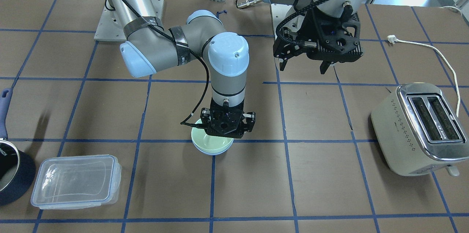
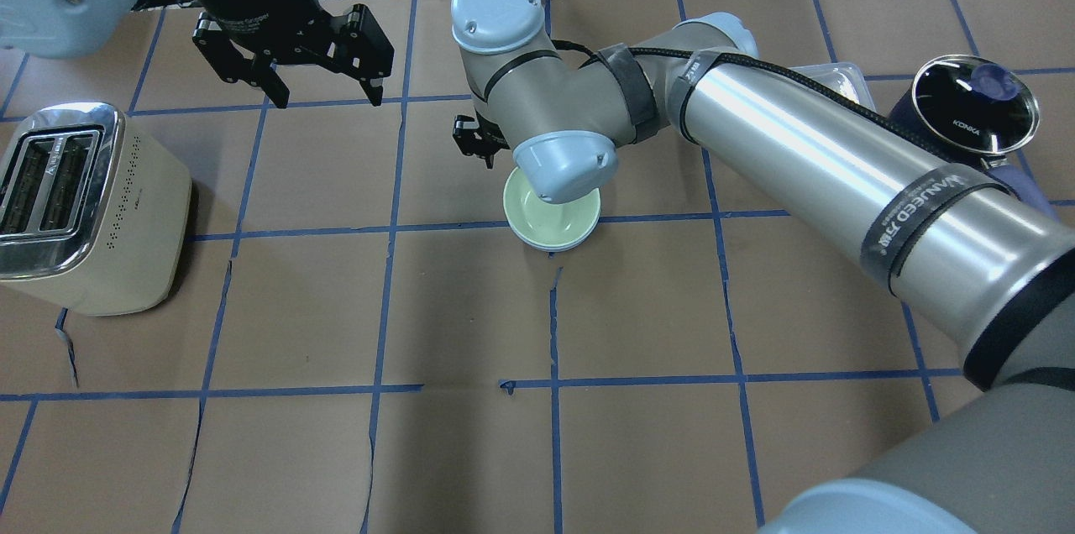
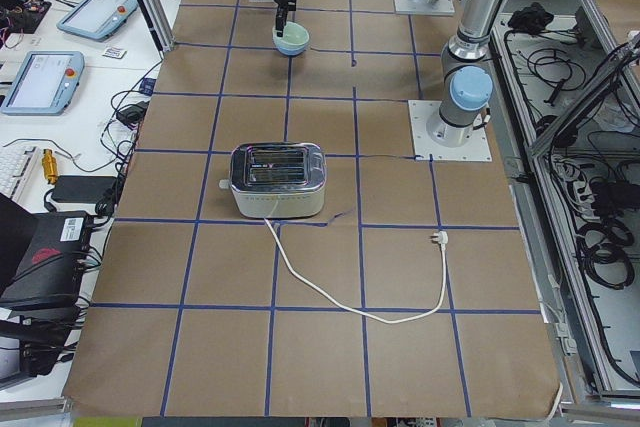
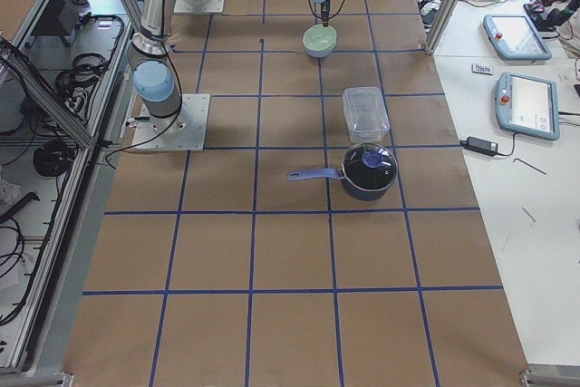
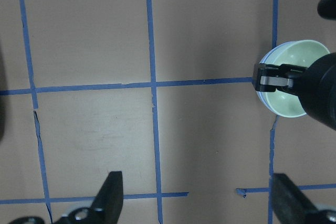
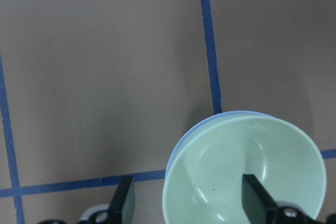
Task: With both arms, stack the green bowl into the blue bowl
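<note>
The green bowl (image 6: 247,166) sits nested in the blue bowl (image 6: 210,120) on the counter (image 1: 315,115); the right end effector (image 6: 188,203) hangs low over it, released, both fingers above the rim; the left end effector (image 2: 326,93) is spread open, well apart.

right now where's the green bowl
Overhead view: the green bowl sits nested in the blue bowl near the table's centre, on a tape line, under the right tool.
</note>
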Controlling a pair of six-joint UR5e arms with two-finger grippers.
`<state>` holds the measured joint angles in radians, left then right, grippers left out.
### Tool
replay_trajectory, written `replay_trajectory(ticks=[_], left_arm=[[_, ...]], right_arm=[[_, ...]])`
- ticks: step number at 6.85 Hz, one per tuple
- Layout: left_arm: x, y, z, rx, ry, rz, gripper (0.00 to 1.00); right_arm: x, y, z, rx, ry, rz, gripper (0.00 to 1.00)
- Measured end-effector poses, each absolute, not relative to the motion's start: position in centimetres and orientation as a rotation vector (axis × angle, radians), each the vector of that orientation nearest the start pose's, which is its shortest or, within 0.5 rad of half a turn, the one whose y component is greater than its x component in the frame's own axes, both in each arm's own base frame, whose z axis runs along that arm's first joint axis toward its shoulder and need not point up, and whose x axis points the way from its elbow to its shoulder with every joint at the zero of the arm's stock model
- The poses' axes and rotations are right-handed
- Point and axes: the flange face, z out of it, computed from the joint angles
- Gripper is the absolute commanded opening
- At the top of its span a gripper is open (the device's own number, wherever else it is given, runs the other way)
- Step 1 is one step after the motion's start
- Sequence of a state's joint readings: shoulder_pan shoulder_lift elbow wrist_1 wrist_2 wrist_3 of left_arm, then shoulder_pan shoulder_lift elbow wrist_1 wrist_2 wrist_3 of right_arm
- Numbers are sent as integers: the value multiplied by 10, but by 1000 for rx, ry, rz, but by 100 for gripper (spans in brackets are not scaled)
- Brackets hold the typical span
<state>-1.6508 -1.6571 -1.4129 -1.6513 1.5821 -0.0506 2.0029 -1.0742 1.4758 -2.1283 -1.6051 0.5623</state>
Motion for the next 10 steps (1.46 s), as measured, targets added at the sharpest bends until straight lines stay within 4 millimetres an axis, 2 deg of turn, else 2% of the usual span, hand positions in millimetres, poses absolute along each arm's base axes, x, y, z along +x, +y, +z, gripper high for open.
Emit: replay_trajectory(ticks=[1, 2, 4, 6, 7, 8, 10], left_arm=[[-173, -515, 514, 44, 3130, 11, 100], [-173, -516, 514, 45, 3130, 9, 100], [-173, -516, 515, 47, 3130, 4, 100], [-171, -517, 516, 40, 3131, -2, 100], [-170, -518, 516, 38, 3131, -3, 100], [-169, -518, 516, 36, 3131, -3, 100], [-169, -518, 517, 36, 3131, -4, 100]], right_arm=[[386, -573, 316, 240, 3072, -260, 100], [360, -584, 331, 286, 3068, -266, 100], [286, -595, 370, 240, 3106, -227, 100], [195, -594, 406, 129, 3147, -122, 100], [163, -584, 416, 88, 3140, -83, 100], [147, -567, 423, 41, 3136, -66, 100], [137, -521, 430, 12, 3136, -38, 100]])
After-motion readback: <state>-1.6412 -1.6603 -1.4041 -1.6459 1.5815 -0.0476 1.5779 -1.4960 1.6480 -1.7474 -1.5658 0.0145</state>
